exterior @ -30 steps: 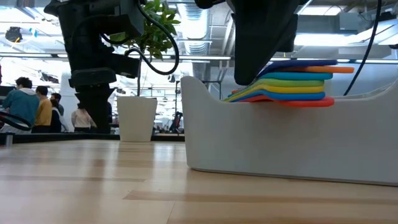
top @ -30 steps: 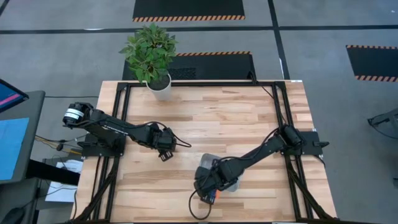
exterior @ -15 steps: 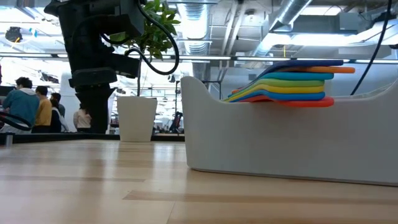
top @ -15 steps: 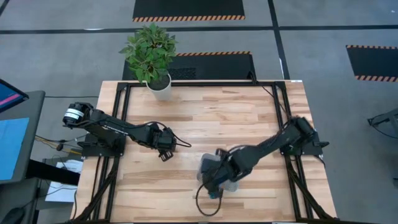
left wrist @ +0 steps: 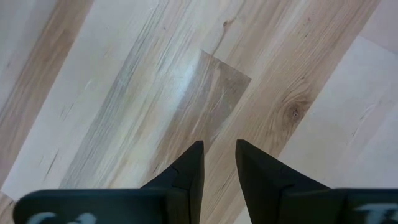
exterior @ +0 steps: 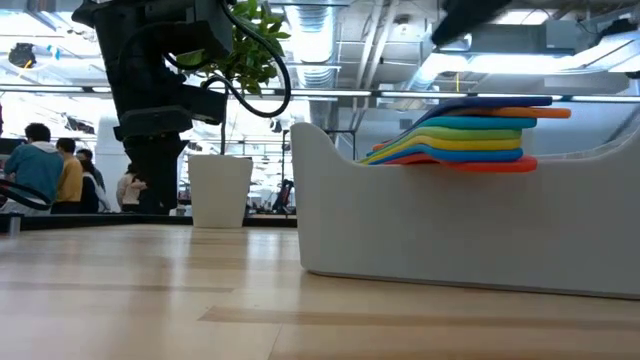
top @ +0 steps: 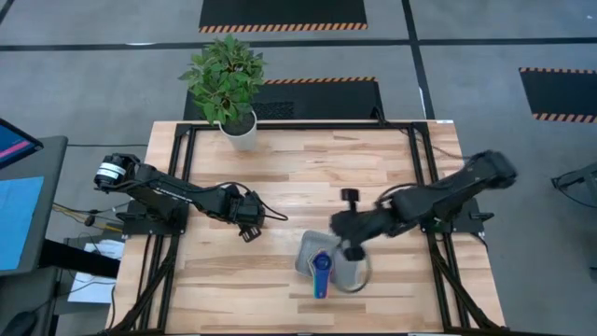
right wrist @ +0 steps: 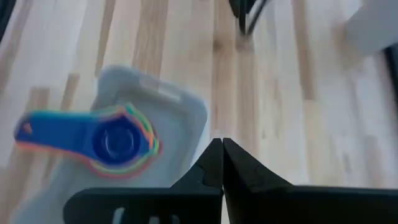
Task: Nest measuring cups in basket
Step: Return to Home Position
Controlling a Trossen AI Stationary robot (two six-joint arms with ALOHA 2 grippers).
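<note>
Rainbow-coloured measuring cups [top: 321, 273] sit nested in the pale basket [top: 305, 254], dark blue on top; nesting looks complete. Right gripper [right wrist: 222, 149] is closed and empty above; left gripper [left wrist: 219, 155], narrowly parted, waits apart.

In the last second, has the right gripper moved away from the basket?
Yes. The right gripper was over the basket a second ago; in the high view it has pulled back toward the table's right side, shut and empty.

- From above I get even, bright light on the table [top: 308, 177], with only soft shadows.
- My right arm [top: 420, 201] smears with motion blur; the left arm [top: 187, 196] stays crisp.
- At table height, ceiling lights [exterior: 520, 60] glare and the near boards go soft.
- My right wrist picture is blurred throughout; the left wrist one is sharp, with a pale sheen on the wood.
</note>
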